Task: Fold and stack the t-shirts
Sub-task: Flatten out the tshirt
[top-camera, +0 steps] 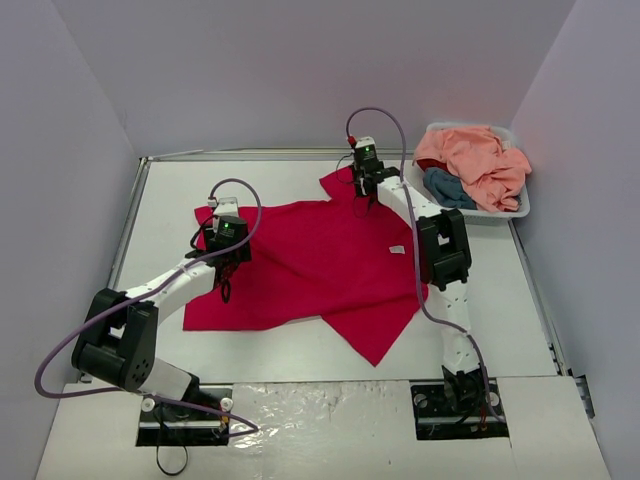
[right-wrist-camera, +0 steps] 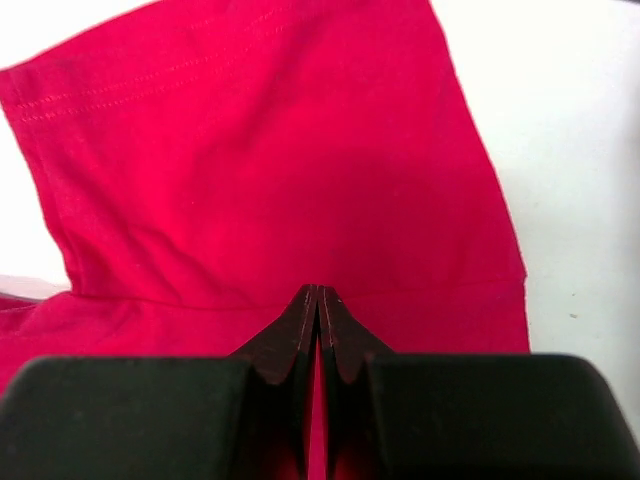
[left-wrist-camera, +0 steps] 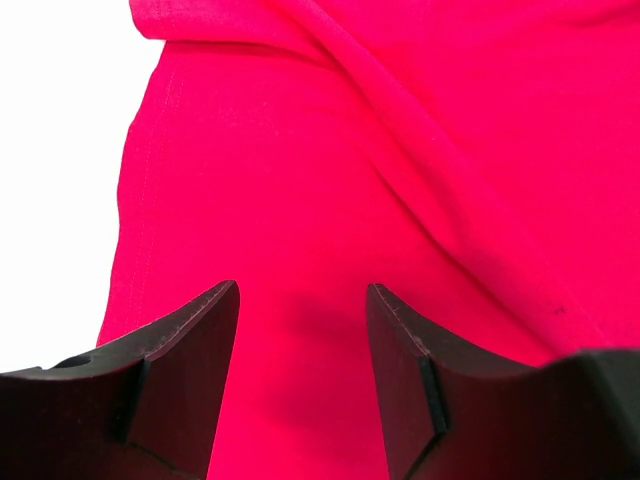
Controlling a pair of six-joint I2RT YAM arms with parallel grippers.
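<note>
Across the table (top-camera: 270,348) the red shirt (top-camera: 310,262) lies lengthwise left to right. My right gripper (right-wrist-camera: 318,294) pinches its far sleeve; my left gripper (left-wrist-camera: 300,292), spread open, hovers just over its left end.

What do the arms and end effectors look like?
The left arm and right arm have white links and black joint housings, each trailing a lilac cable, with a green light at the wrist. Their end effector fingers are black tapered wedges.
</note>
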